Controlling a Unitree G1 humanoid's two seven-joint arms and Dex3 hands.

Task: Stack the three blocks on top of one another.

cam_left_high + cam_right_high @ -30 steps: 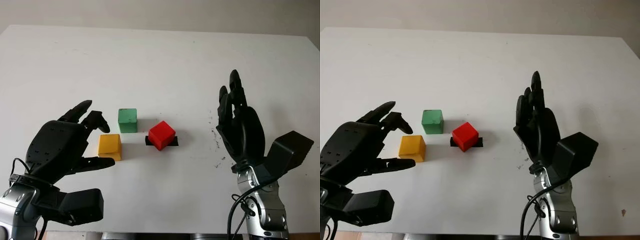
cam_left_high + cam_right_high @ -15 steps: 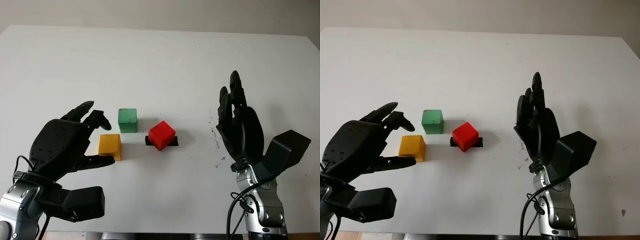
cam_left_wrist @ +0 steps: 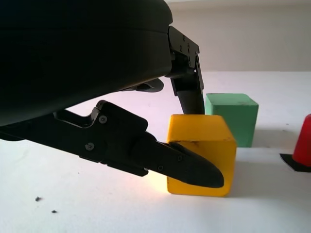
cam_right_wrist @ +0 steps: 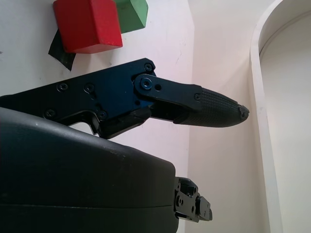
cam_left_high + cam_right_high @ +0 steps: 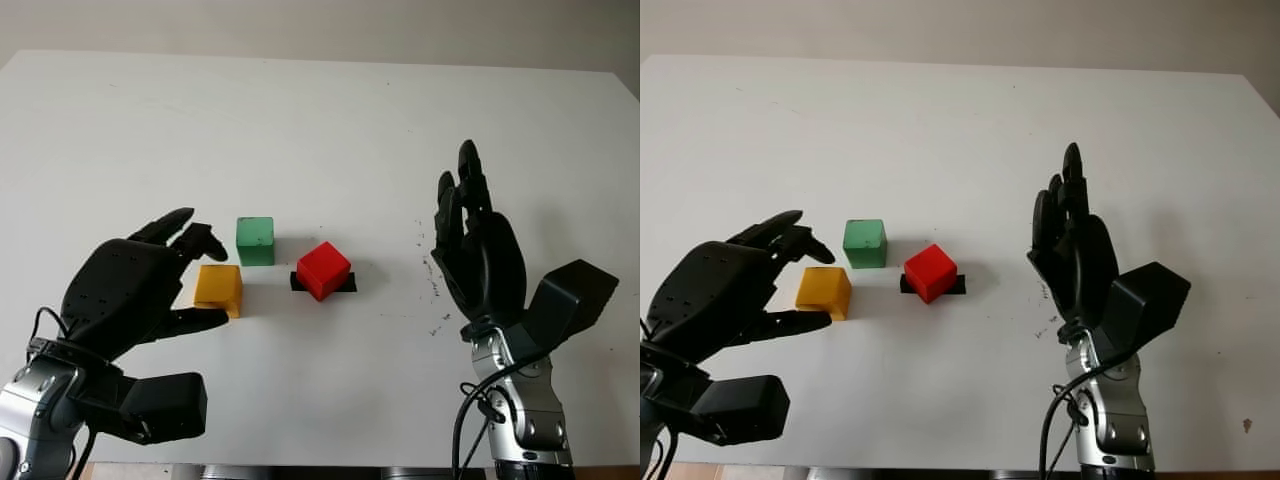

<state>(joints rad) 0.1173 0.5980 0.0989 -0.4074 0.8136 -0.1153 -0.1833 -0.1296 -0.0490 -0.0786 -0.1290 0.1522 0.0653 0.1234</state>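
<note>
White table (image 5: 330,120) bears yellow block (image 5: 218,287) between left hand's (image 5: 125,295) parted, unclamped fingers (image 3: 187,165).

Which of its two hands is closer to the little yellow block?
Left. The left hand is right at the yellow block, fingers on either side of it. The right hand is open, far off beyond the red block.

The tape patch (image 5: 344,283) lies near the middle of the table (image 5: 330,120); the tilted block (image 5: 323,269) sits on it; the second block (image 5: 255,240) stands left of the patch and slightly behind it; the third block (image 5: 218,289) lies further left and nearer the robot; the left hand (image 5: 135,290) flanks this third block, fingers behind and before it; the right hand (image 5: 478,250) stands well right of the patch.
</note>
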